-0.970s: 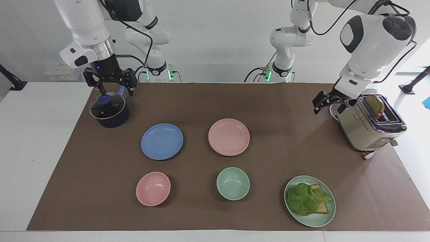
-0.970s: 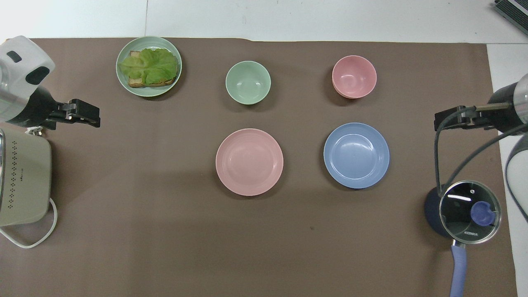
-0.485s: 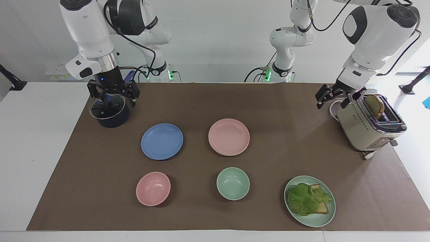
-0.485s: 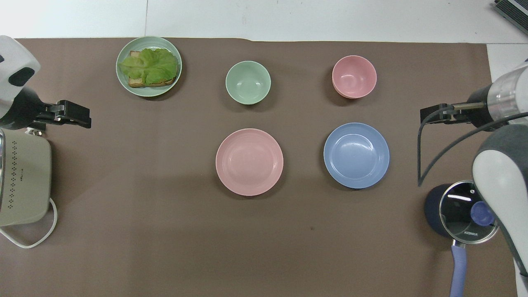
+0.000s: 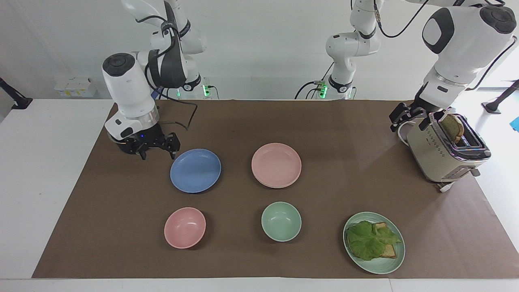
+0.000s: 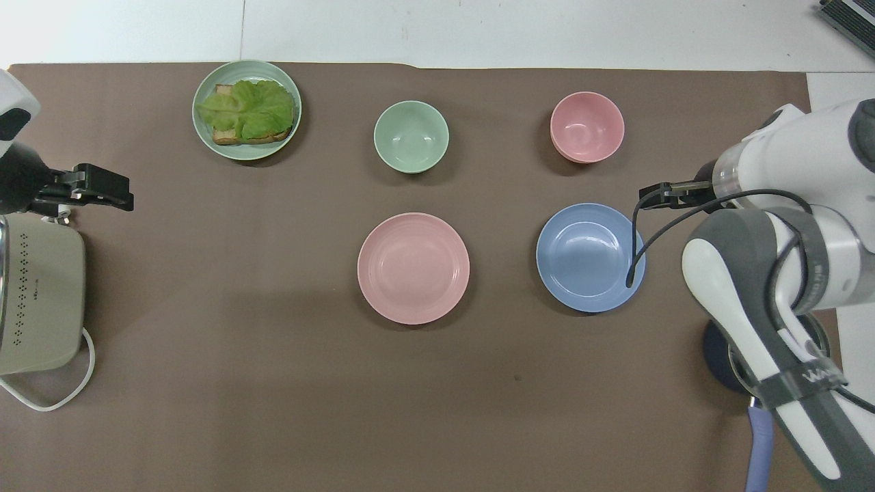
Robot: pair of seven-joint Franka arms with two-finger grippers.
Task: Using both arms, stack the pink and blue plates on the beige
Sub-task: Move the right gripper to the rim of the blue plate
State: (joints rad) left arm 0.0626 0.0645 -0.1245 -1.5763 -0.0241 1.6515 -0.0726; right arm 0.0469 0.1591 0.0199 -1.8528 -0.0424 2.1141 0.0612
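The blue plate (image 5: 195, 170) (image 6: 590, 257) lies on the brown mat toward the right arm's end. The pink plate (image 5: 276, 165) (image 6: 413, 268) lies beside it at the table's middle. No beige plate shows on its own. My right gripper (image 5: 157, 153) (image 6: 657, 198) hangs well above the mat, open and holding nothing, just off the blue plate's rim between that plate and a dark pot. My left gripper (image 5: 409, 118) (image 6: 102, 195) hovers open and holding nothing beside the toaster (image 5: 444, 152).
The dark pot (image 6: 718, 348) with a blue handle is mostly covered by the right arm. Farther from the robots stand a pink bowl (image 5: 185, 227), a green bowl (image 5: 281, 221) and a green plate (image 5: 374, 242) with lettuce and toast. The toaster holds a bread slice.
My right arm has swung down from high over the mat to a spot beside the blue plate. My left gripper has drifted slightly toward the toaster. The plates have not moved.
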